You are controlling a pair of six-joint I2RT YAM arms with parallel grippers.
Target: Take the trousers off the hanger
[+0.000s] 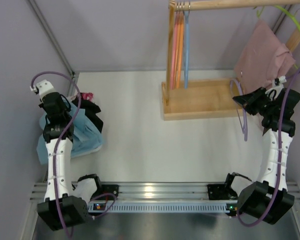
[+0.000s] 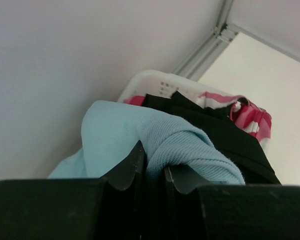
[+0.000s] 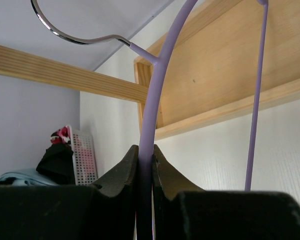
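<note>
**Light-blue fabric trousers [image 2: 185, 145] held in the left tool [image 2: 152, 167], bare hanger in the right**

The trousers lay bunched at the left edge of the white surface [image 1: 140, 145], close to the wall and well apart from the hanger. They were heaped over a white perforated plastic basket [image 2: 155, 82]. The left tool was clenched on a fold of the blue cloth, which bulged out between its two black fingers. Beside the fold, a black garment [image 2: 225, 135] and a pink-and-white patterned cloth [image 2: 250, 117] sat in the same basket.

Across the surface, the right tool [image 3: 145, 160] was pinched tight on the arm of a lilac plastic-coated wire hanger [image 3: 157, 75]. The hanger carried no garment, and its metal hook curved off to the upper left in the right wrist view. It hung just in front of the light wooden clothes rack [image 1: 200, 100]. Orange and blue hangers [image 1: 180, 45] hung from the rack's top rail. A dusty-pink garment [image 1: 262, 57] was draped on a lime-green hanger [image 1: 290, 20] above the right tool.
</note>
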